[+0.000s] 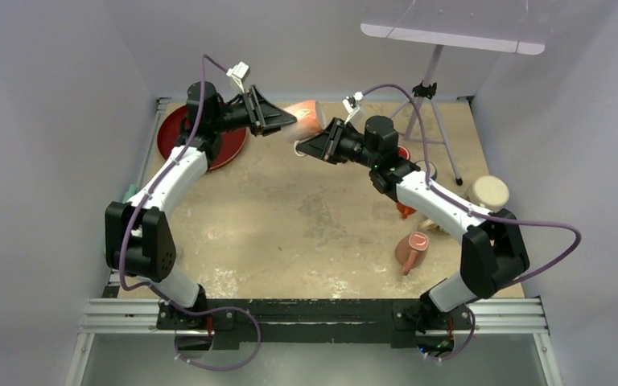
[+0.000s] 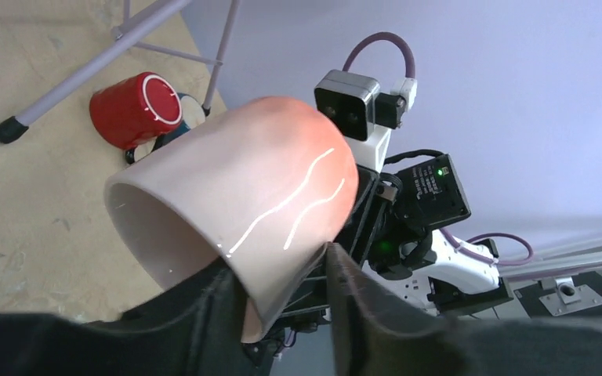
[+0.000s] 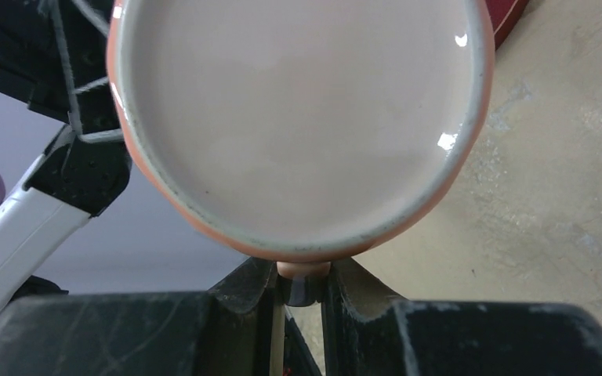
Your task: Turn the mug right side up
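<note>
Glossy ceramic mug (image 2: 235, 204) was held aloft near twelve o'clock above the mottled worktop (image 1: 290, 233).
The cylindrical, cream-to-salmon body was tipped sideways. Its handle (image 3: 304, 270) was pinched by the closed right pincer (image 3: 304, 286). Its thin rim wall was straddled by the left pincer (image 2: 282, 317); a firm clamp could not be told.
</note>
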{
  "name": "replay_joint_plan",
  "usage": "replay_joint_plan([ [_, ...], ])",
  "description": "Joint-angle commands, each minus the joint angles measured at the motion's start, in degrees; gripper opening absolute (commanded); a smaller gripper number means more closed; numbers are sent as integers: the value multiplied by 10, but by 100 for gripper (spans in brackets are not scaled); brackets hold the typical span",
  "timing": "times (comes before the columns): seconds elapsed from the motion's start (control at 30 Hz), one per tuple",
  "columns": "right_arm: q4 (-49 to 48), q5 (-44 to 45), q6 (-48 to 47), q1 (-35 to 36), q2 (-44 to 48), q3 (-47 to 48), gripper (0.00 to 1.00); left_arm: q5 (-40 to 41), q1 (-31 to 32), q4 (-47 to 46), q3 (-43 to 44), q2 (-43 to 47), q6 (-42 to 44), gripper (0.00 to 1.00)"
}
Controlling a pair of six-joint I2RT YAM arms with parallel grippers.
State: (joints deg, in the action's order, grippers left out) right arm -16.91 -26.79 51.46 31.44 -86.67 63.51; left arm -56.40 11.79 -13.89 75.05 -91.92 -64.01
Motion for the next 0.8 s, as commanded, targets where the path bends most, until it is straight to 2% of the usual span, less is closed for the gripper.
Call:
replay_joint_plan([
  [0.0,-94,-38,5,2,2,50,0,-15,12,-97,-10,12,-66,26],
  [0.03,-93,-38,4,1,-1,50,0,-15,12,-96,-9,14,-66,9],
  [0.07,-91,-37,4,2,-5,50,0,-16,11,-74,0,15,-51,0],
  [0.1,-88,-36,3,1,-10,49,0,-15,10,-39,13,16,-27,0],
  [0.17,-75,-35,-3,2,-21,52,1,6,10,90,49,19,69,0],
  [0.23,-38,-33,-20,2,-37,66,27,71,10,270,101,19,200,0],
  [0.27,-13,-31,-37,2,-44,73,40,110,9,336,122,18,256,0],
  [0.3,6,-27,-47,1,-50,79,50,154,9,390,145,17,316,0],
  [0.4,57,7,-73,2,-59,88,68,280,9,485,183,23,458,0],
  [0.47,79,19,-87,1,-62,93,76,359,9,527,198,22,541,0],
  [0.57,109,37,-108,2,-62,101,81,467,2,573,217,-1,664,0],
  [0.77,167,75,-161,1,-58,121,82,569,-54,679,299,-128,858,0],
])
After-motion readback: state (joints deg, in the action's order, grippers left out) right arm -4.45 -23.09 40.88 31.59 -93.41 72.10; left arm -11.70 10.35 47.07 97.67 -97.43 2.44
